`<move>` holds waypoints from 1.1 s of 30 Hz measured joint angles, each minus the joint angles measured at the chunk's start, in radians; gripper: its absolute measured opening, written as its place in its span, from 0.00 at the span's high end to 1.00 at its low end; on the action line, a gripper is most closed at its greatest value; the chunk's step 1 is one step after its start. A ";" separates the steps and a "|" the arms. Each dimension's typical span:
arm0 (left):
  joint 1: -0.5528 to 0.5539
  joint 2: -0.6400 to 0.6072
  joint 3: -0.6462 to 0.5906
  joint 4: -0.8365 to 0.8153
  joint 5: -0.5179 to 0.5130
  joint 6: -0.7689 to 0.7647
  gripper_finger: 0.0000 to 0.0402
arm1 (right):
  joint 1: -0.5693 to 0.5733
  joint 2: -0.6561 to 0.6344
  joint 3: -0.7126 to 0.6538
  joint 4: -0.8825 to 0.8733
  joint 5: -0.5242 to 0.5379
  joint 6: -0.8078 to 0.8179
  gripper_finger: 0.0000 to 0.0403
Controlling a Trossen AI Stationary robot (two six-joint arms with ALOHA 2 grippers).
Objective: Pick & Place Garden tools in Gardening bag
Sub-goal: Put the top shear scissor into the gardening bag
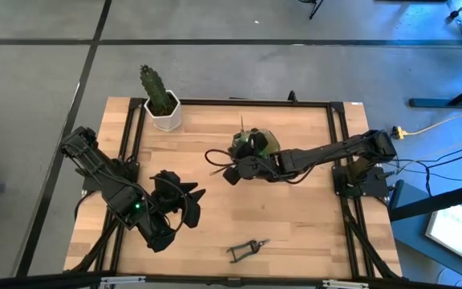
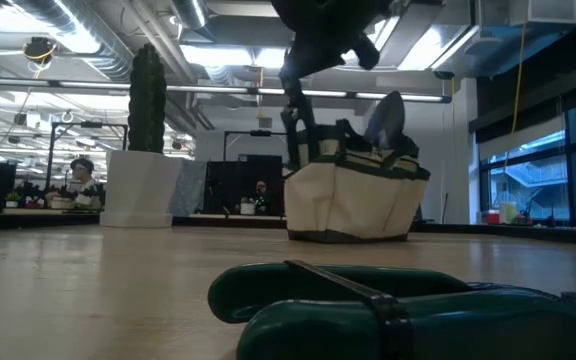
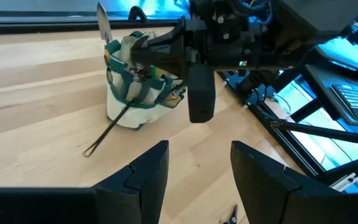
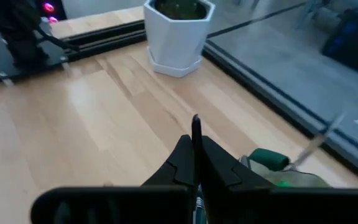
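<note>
The gardening bag (image 1: pixel 261 143) stands upright on the table's far middle, and a silver tool blade (image 3: pixel 102 22) sticks up out of it. A thin dark rake (image 3: pixel 114 124) slants from the bag's side down toward the table. My right gripper (image 1: pixel 229 172) hovers at the bag's left side, shut on a thin dark rod. The pruning shears (image 1: pixel 247 250) lie flat near the table's front edge. My left gripper (image 1: pixel 191 202) waits above the near-left of the table, open with nothing between its fingers (image 3: pixel 148 168). My right gripper pinches a thin dark rod (image 4: pixel 196 124) between its two shut fingers, and the rod's end stands out past the fingertips. The fingers come from the table's right, slanting down. I take the rod for the rake's, but the gripper hides where it runs on.
A cactus (image 1: pixel 157 90) in a white hexagonal pot (image 1: pixel 165 112) stands at the far-left corner. A black frame runs along the table's edges. Bare wood lies between the bag and the shears. People sit in the room beyond the table.
</note>
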 joint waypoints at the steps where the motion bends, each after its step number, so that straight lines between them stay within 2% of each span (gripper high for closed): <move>1: 0.000 0.000 0.000 0.000 0.000 -0.002 0.58 | -0.001 0.000 -0.011 0.025 -0.015 0.004 0.98; 11: 0.000 0.000 0.000 0.001 0.000 -0.018 0.58 | 0.002 0.000 -0.034 0.293 -0.095 0.003 0.98; 16: 0.000 0.000 0.000 0.002 0.001 -0.019 0.58 | 0.002 0.000 -0.034 0.295 -0.093 0.001 0.98; 22: 0.000 0.000 0.000 0.000 0.002 -0.013 0.58 | 0.023 -0.001 -0.034 0.233 0.002 -0.055 0.98; 30: 0.001 0.000 0.000 -0.003 0.001 0.006 0.58 | 0.056 -0.002 0.003 0.131 0.167 -0.007 0.98; 33: 0.003 0.000 0.000 -0.005 0.001 0.006 0.58 | 0.055 -0.003 0.009 0.120 0.164 -0.039 0.98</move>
